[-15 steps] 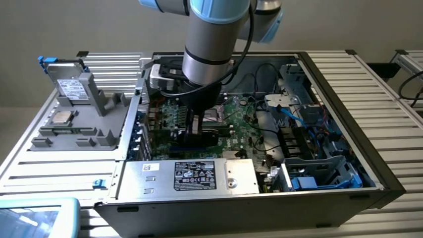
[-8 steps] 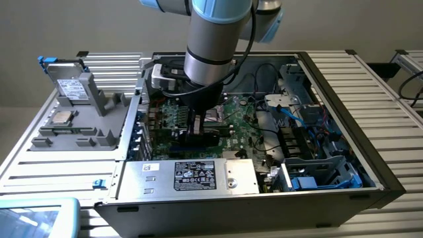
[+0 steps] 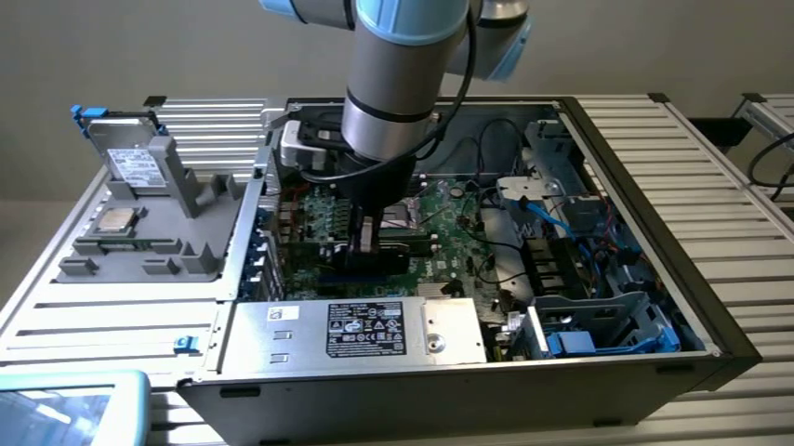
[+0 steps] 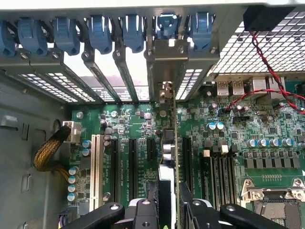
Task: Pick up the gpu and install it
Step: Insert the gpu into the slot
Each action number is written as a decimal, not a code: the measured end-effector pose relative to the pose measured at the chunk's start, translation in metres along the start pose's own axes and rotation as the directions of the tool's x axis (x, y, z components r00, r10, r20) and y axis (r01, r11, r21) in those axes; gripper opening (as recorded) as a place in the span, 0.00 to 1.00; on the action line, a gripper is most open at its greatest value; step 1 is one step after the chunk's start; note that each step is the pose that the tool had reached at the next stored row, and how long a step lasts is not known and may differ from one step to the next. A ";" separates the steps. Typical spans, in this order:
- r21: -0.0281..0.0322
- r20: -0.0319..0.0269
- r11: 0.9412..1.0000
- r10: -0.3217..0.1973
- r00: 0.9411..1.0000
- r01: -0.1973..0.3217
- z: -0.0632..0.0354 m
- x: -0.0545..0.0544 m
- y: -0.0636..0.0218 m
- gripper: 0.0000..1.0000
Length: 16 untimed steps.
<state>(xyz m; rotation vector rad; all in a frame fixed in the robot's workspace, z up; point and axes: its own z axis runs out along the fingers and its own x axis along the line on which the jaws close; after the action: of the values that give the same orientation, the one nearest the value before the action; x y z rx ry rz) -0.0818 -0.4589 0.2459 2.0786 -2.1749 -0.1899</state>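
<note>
One gpu (image 4: 169,157) clamped edge-on in my gripper (image 4: 168,210) | card stands upright over the motherboard (image 4: 267,138) slots | bracket end at 12 o'clock, against the rear slot covers (image 4: 102,78)

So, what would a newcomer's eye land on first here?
The big silver and blue arm reaching down into the open computer case. Its gripper is shut on the gpu, held on edge over the green motherboard. Beyond the card runs a row of blue slot clips.
</note>
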 end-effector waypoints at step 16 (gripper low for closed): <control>0.000 -0.003 1.000 -0.013 1.000 0.013 0.0063 -0.001 0.0031 0.28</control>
<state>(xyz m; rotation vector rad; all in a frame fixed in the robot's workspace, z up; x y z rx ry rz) -0.0859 -0.4576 0.2402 2.0918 -2.1603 -0.1878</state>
